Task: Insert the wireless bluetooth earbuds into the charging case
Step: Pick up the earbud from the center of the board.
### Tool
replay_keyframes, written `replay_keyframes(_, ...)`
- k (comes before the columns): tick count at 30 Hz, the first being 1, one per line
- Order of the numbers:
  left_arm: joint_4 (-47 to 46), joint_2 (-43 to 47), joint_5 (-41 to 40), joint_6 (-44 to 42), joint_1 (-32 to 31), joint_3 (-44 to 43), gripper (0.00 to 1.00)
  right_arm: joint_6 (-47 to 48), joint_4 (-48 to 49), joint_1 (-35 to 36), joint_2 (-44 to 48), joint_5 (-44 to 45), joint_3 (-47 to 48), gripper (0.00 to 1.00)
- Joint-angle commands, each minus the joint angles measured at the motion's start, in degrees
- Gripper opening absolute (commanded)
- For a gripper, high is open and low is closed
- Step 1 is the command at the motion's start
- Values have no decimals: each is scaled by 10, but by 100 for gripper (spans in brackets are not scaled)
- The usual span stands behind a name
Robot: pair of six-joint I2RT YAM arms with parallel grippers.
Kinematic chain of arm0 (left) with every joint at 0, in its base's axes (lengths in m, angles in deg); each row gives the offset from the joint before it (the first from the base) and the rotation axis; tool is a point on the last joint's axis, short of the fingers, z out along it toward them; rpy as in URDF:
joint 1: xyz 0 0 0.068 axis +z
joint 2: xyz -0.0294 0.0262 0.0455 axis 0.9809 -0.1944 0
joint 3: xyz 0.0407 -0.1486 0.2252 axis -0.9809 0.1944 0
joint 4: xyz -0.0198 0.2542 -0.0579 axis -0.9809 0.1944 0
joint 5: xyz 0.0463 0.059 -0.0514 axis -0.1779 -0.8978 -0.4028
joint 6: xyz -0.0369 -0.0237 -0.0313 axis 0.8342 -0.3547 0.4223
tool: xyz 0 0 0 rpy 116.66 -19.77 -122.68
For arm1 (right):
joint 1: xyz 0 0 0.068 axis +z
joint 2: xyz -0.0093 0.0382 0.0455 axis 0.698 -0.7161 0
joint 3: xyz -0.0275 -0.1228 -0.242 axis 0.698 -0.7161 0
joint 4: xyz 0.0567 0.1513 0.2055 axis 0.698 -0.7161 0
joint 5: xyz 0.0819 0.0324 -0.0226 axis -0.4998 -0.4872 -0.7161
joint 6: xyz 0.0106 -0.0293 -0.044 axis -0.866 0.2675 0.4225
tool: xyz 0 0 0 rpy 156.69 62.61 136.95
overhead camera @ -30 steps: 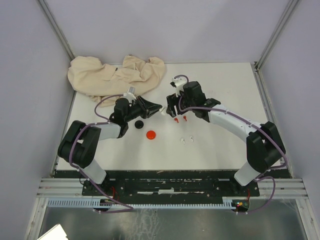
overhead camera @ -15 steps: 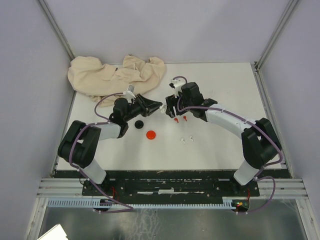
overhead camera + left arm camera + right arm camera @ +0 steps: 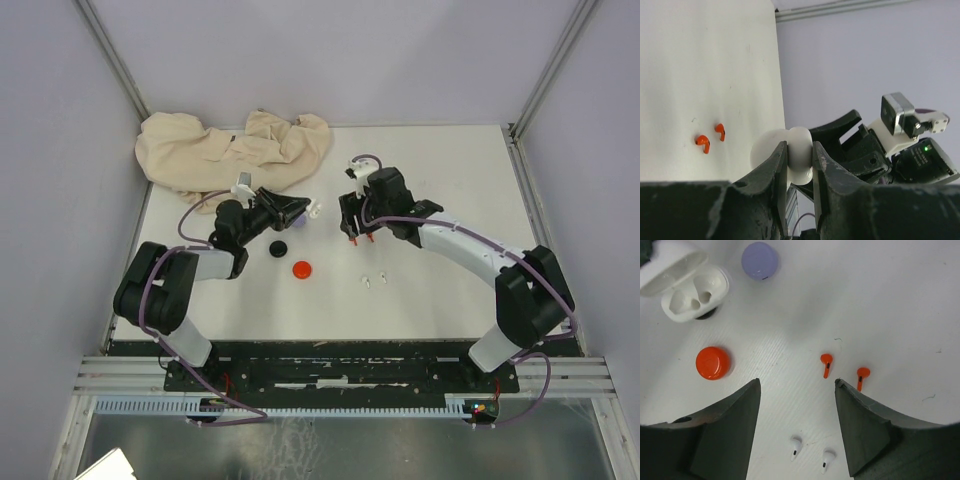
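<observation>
My left gripper point(image 3: 800, 156) is shut on the white charging case point(image 3: 801, 150), holding it well above the table point(image 3: 313, 209). In the right wrist view the case point(image 3: 687, 290) has its lid open and both wells are empty. My right gripper point(image 3: 797, 390) is open and hovers over the table with nothing between its fingers. Two red earbuds point(image 3: 826, 364) point(image 3: 861, 376) lie just past its fingertips. Two white earbuds point(image 3: 796, 446) point(image 3: 828, 459) lie below its fingers, on the table. In the top view the right gripper point(image 3: 352, 222) sits right of the case, over the red earbuds point(image 3: 353, 240).
A red disc point(image 3: 301, 269), a black disc point(image 3: 277, 248) and a purple disc point(image 3: 760, 260) lie near the case. A beige cloth point(image 3: 230, 150) is bunched at the back left. Walls close in the table on three sides.
My left gripper has drawn the case a little to the left and back. The right gripper has shifted slightly toward the red earbuds, and its jaws have narrowed a bit.
</observation>
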Motion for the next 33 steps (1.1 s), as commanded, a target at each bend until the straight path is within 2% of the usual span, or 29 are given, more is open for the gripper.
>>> replay_keyframes(1, -78, 9, -16, 36, 10, 12, 3, 2, -64, 12, 34, 34, -13, 67)
replay_keyframes(9, -123, -4, -4, 64, 11, 25, 3, -6, -130, 55, 13, 71, -41, 62)
replay_keyframes(15, -125, 1, -2, 64, 12, 32, 3, -20, -124, 76, -4, 92, -74, 59)
replay_keyframes(33, -115, -1, 4, 58, 12, 28, 3, -31, -116, 82, -61, 93, -65, 48)
